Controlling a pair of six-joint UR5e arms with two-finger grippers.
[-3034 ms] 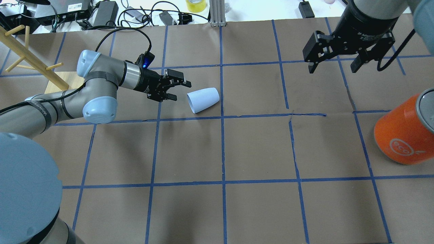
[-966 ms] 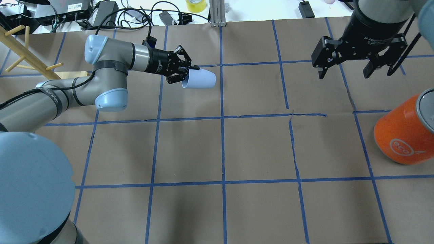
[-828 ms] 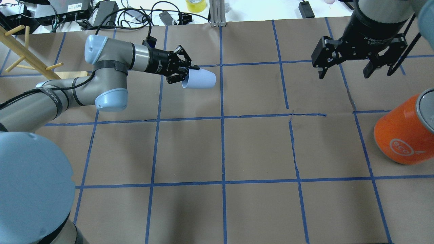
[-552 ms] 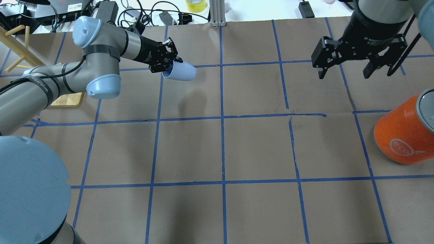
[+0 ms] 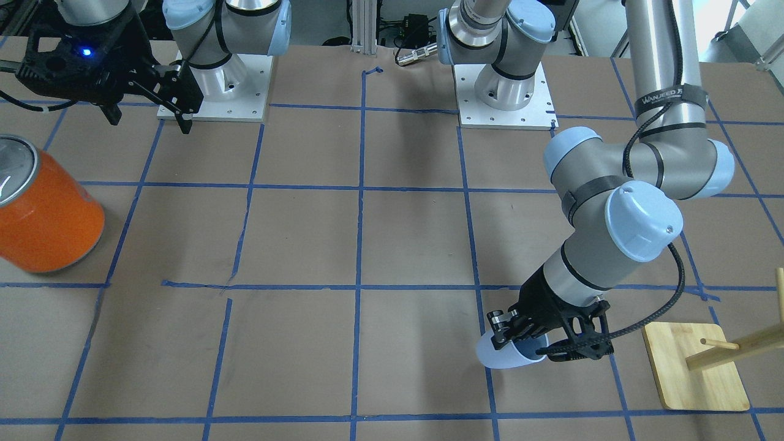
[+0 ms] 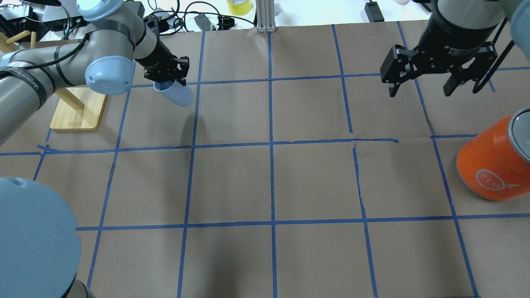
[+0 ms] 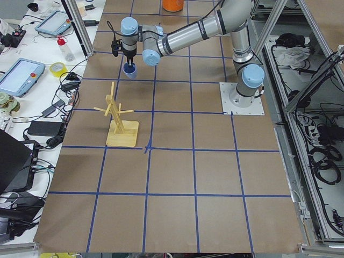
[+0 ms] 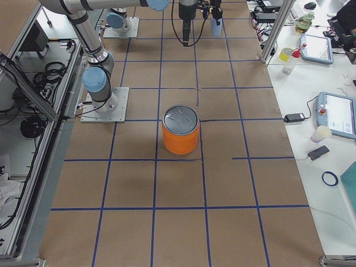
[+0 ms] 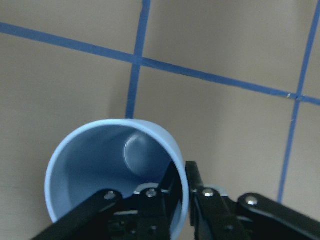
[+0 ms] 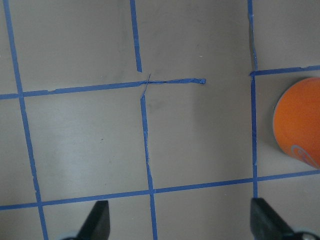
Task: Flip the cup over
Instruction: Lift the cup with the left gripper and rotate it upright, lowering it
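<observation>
Over the brown table (image 6: 314,182) with its blue tape grid, the left arm (image 5: 612,208) has swung back toward the far left corner and turned its wrist downward. The orange can (image 6: 492,165) stands at the right edge, untouched, and the wooden rack (image 6: 78,111) sits just left of the action. The right gripper (image 6: 420,92) hangs spread wide and empty over the far right. The left gripper (image 9: 184,185) is pinched on the rim wall of the cup (image 6: 176,94), one finger inside and one outside. Three seconds ago the cup lay on its side on the paper. Now it hangs clear of the table, mouth up, base slanting down toward its shadow. The turn looks nearly made; what remains is probably straightening it, lowering it onto its base and letting go.
</observation>
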